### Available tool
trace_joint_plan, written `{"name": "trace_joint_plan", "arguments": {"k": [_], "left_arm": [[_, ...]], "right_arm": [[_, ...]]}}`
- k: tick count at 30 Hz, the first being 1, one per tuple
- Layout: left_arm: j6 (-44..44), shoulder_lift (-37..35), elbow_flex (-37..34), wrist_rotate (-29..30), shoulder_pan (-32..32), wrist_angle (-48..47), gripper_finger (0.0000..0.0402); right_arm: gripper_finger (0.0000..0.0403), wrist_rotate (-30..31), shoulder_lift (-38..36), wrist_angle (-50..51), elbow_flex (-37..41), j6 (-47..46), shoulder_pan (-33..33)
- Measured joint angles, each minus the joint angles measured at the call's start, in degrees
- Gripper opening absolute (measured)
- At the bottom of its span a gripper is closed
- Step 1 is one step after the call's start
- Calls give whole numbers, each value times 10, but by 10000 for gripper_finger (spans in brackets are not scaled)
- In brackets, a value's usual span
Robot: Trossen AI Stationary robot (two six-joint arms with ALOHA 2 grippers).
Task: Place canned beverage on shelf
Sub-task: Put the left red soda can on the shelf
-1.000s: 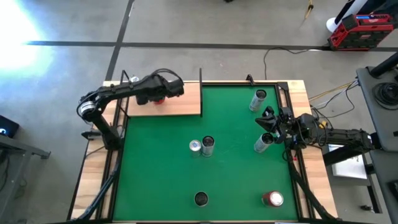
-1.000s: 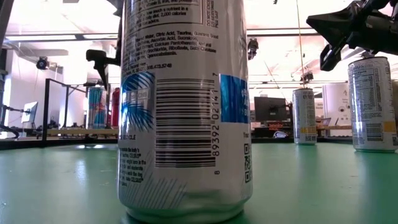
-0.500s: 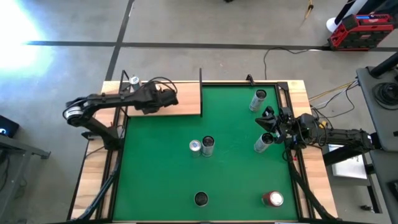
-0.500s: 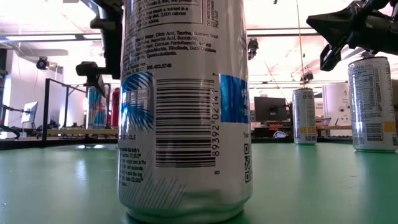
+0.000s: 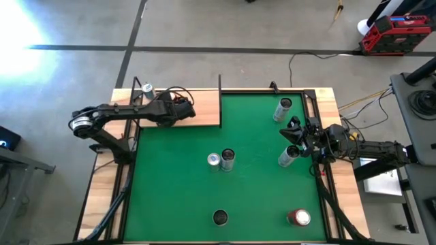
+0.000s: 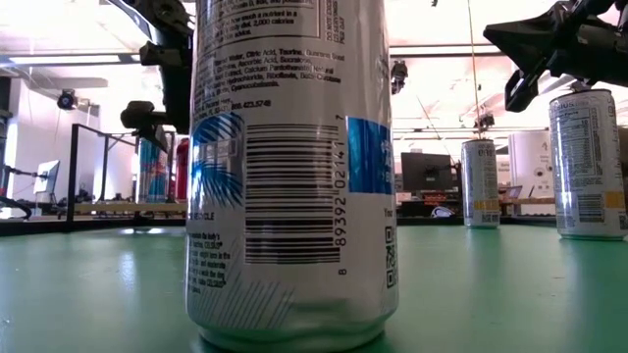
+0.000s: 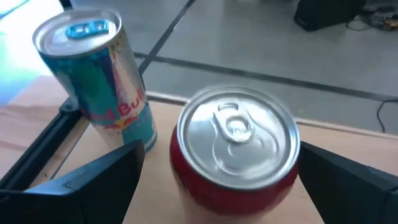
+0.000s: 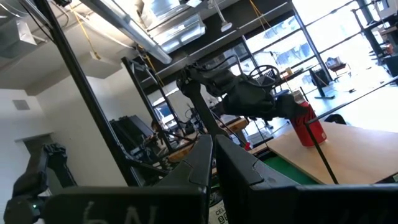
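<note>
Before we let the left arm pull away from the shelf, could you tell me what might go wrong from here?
1. The left gripper is open with its fingers on either side of the red can; a skewed retreat might clip and topple it.
2. The blue Red Bull can stands close beside the red can on the shelf, so a tipped can could knock it.
3. The right gripper, shut, sits near a silver can.

Red can (image 7: 235, 163) with silver top, teal-and-silver can (image 7: 99, 74) with red lettering, light-wood shelf (image 5: 204, 109), green mat (image 5: 225, 190), white barcoded can (image 6: 292, 167) with blue patches.
</note>
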State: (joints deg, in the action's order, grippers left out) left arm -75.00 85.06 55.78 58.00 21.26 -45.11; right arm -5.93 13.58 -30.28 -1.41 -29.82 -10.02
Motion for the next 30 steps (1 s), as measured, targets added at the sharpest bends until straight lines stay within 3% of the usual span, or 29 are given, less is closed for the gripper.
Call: {"name": "trace_joint_plan", "arguments": {"k": [11,25,30], "left_arm": [[67,0,-76,21,3,164,387],[91,0,-100,30,6,198,287],[95,0,-99,30,12,203,286]], "right_arm": [[13,0,0,0,0,0,0],[13,0,0,0,0,0,0],[13,0,0,0,0,0,0]]}}
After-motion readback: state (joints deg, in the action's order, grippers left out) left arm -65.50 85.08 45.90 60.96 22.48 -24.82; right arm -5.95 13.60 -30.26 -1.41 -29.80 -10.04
